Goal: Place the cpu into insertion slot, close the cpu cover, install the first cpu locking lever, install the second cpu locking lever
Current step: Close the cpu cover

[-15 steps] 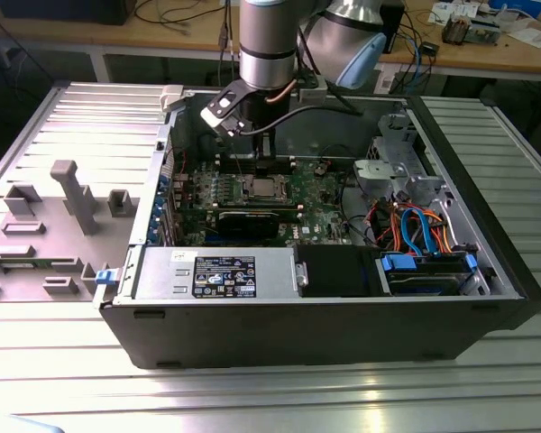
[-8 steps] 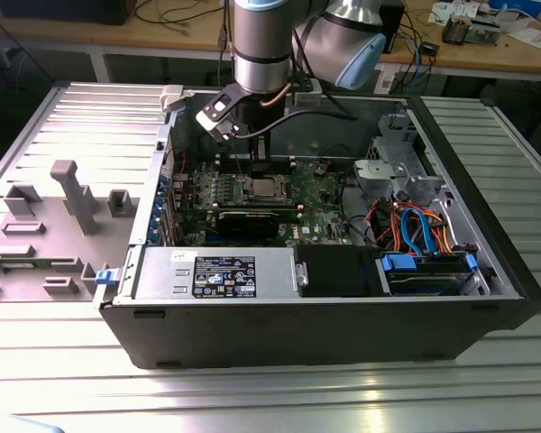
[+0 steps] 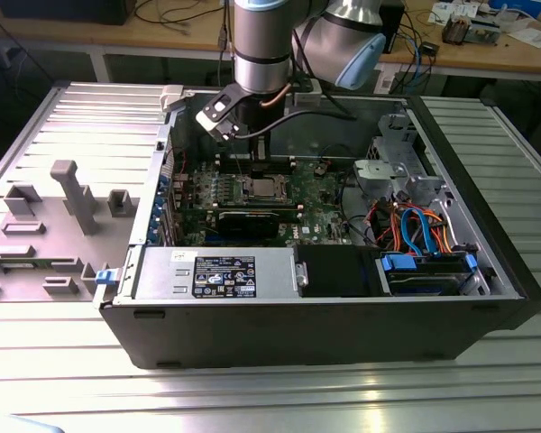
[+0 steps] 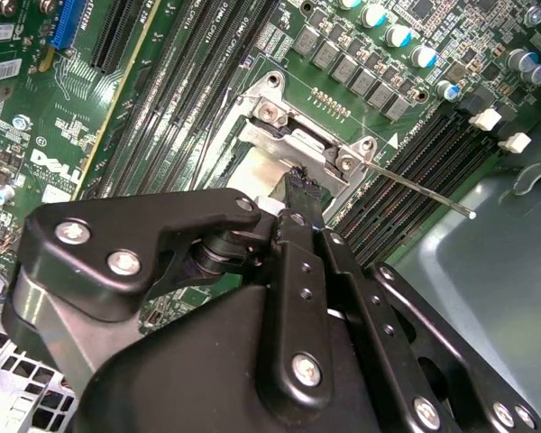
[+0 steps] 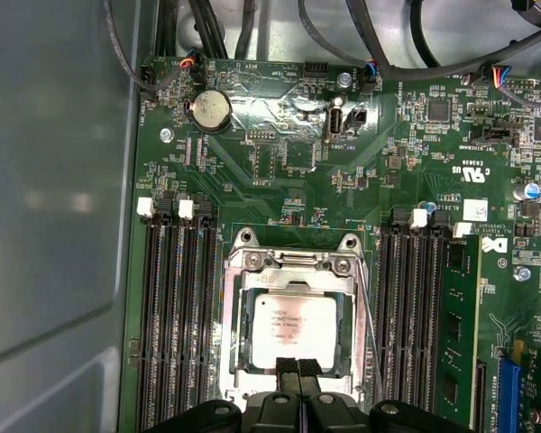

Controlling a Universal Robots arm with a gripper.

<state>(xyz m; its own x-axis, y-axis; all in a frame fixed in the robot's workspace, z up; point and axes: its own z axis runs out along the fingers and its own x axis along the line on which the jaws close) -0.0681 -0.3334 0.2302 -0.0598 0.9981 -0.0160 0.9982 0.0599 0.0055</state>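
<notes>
Black tool [image 5: 297, 368], its jaws pressed together, touching one edge of the thin silver square cover frame [image 5: 236, 316] lying flat around the seated silver-grey square chip [image 5: 293, 329].

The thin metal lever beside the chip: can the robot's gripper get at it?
Probably yes: the gripper hangs just above the chip, and the lever lies bare alongside, nothing covering it.

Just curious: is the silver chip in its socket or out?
In. The chip lies flat inside the socket, its metal frame around it.
</notes>
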